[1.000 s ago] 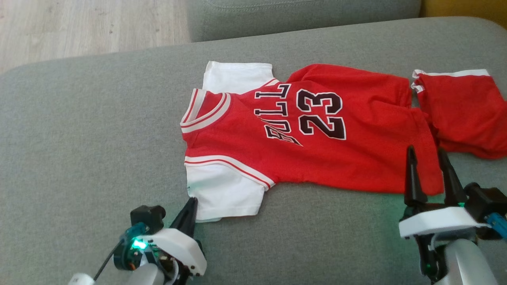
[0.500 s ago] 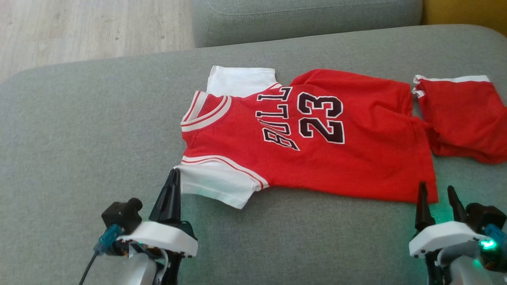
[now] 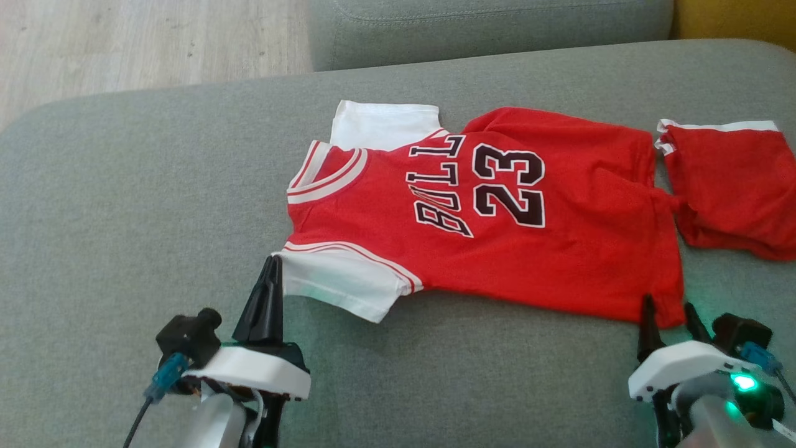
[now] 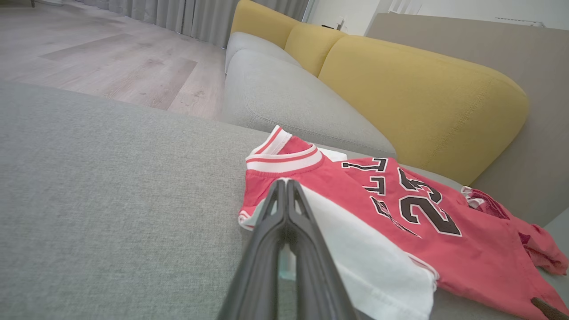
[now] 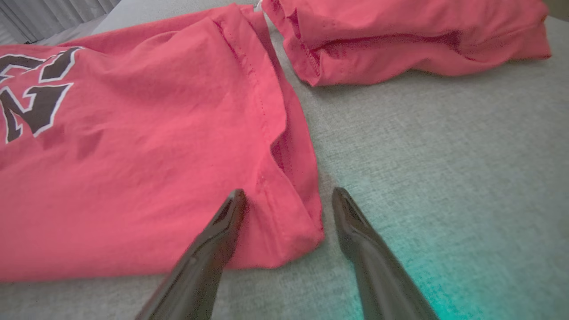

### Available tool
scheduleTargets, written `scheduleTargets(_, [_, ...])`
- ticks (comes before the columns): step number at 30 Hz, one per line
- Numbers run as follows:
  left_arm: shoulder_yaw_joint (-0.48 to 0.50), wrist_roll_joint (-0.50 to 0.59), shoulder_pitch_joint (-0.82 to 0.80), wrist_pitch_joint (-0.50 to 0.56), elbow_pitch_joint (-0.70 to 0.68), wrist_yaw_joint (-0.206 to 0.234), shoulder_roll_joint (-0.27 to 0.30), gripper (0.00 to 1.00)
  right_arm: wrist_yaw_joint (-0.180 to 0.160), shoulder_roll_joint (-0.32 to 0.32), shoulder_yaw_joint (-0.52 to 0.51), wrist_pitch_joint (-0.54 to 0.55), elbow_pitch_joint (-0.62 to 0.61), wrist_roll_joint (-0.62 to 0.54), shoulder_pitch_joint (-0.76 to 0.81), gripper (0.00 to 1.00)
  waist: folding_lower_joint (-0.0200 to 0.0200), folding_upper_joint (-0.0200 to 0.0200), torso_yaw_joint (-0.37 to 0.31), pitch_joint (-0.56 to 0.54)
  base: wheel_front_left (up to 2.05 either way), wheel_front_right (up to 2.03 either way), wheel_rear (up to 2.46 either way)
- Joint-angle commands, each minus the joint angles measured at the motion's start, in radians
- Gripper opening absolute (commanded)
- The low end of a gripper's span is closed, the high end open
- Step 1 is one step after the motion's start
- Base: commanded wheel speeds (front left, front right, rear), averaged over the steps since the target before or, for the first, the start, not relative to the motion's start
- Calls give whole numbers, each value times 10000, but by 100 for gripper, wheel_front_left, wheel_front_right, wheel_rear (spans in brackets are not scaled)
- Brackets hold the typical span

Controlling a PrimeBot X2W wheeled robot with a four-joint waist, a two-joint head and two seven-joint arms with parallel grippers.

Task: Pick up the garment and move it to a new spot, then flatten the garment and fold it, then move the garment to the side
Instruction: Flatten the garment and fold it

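At 7 o'clock, the left gripper [image 3: 272,264]: jaws closed, pinching the corner of the white sleeve of the jersey [image 3: 559,267]. The jersey lies spread at the centre of the grey sofa [image 3: 124,205], collar toward 9 o'clock. At 5 o'clock, the right gripper [image 3: 668,311]: jaws wide apart, straddling the jersey's hem corner, holding nothing. At 3 o'clock, red shorts [image 3: 734,186], just beside the jersey.

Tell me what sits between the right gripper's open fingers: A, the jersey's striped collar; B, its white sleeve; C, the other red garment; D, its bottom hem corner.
D: the right wrist view shows the right gripper with its fingers spread on either side of the jersey at its bottom hem corner.
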Motion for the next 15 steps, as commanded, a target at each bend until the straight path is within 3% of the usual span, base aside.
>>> scheduleTargets(1, [271,109,-270,-129,-367,38,190,0,-7,-27,432,18,215,61,-286,48,0,0,-26,-17,0,0,0])
scheduleTargets(2, [266,117,-268,-137,-378,51,196,0,-7,-27,503,12,307,112,-355,4,0,0,-39,-29,0,0,0])
scheduleTargets(3, [265,121,-266,-145,-387,68,202,0,-7,-27,571,5,360,159,-421,0,0,0,-54,-42,0,0,0])
scheduleTargets(7, [393,15,-271,-187,-528,162,201,0,-7,-27,1124,-12,14,742,-660,0,0,0,-114,-131,0,0,0])
scheduleTargets(15, [1122,-962,-642,-151,-2149,110,299,0,-7,-27,2294,-16,-3409,1718,-535,0,0,0,-279,-438,0,0,0])
